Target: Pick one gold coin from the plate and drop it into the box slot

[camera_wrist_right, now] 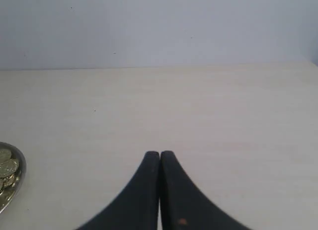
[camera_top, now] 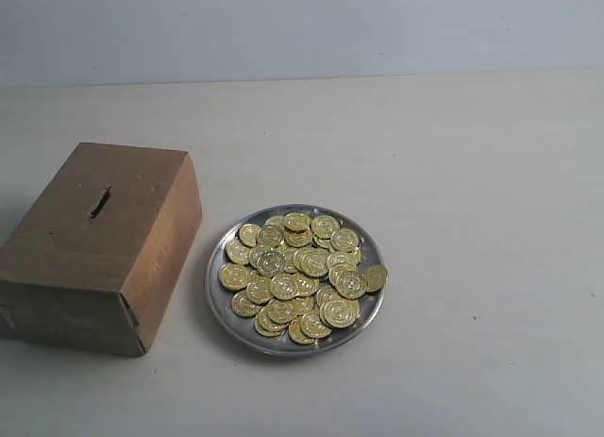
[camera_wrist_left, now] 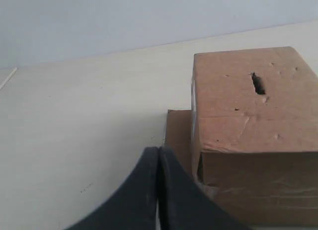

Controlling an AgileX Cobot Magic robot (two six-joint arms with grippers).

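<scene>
Jaws on the left gripper (camera_wrist_left: 159, 150) and right gripper (camera_wrist_right: 160, 153) are pressed together, holding nothing. The gold coins (camera_top: 300, 272) lie heaped on the plate (camera_top: 213, 300), just beside the box (camera_top: 85, 258), whose slot (camera_top: 99, 202) faces up. Opening the right jaws over a loose coin near the raised rim looks easiest; bare table (camera_top: 481, 229) right of the plate leaves approach room.

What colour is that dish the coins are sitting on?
Silver-grey metal. The plate shows best in the exterior view, under the gold coins.
</scene>
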